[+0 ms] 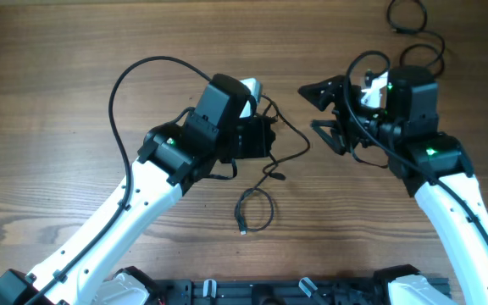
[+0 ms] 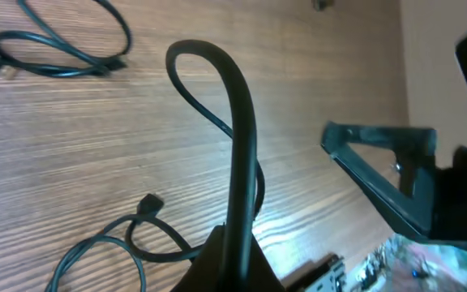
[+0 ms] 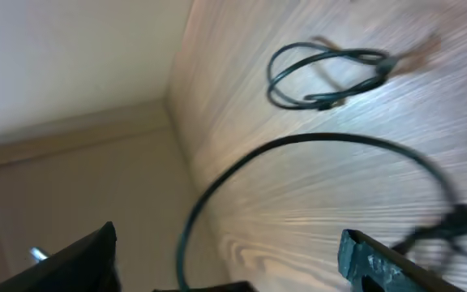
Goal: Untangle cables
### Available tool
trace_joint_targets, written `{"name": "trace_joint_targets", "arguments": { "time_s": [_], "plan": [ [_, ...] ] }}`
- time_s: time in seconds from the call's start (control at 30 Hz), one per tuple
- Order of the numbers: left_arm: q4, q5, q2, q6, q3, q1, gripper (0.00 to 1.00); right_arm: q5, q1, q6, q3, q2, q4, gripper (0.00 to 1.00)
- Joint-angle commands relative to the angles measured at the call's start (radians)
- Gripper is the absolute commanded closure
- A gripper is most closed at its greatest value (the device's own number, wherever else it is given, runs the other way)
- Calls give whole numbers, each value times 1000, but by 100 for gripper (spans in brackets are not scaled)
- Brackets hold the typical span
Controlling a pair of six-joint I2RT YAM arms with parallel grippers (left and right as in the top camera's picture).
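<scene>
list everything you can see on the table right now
tangled cables: count unclear, black, mid table between the two grippers
looped cable: one, black, lying apart, nearer the robot than the tangle
loose cable: one, black, far right corner
table: one, brown wood grain, under everything
left gripper: one, black, at the left end of the tangle, jaws hidden
right gripper: one, black, right of the tangle, jaws wide open, gripping nothing
</scene>
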Motion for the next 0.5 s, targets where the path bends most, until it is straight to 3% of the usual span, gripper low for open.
{"name": "trace_joint_targets", "arguments": {
  "time_s": [0.0,0.07,0.1,0.17,0.43,0.47],
  "plan": [
    [0,-39,8,-36,6,8,96,89,-13,-130,-2,-2,-109,7],
    [0,-39,8,-36,6,8,96,201,-13,-171,-3,-2,-222,9],
    [0,-39,8,-36,6,8,96,221,-13,-169,-5,-2,-249,14],
    [2,-39,8,-41,6,8,96,220,-12,-170,-18,-2,-268,20],
    [28,21,8,-88,6,8,96,213,84,-135,-53,81,-275,26],
    [31,48,8,-88,6,8,96,207,93,-131,-53,105,-256,31]
  ]
}}
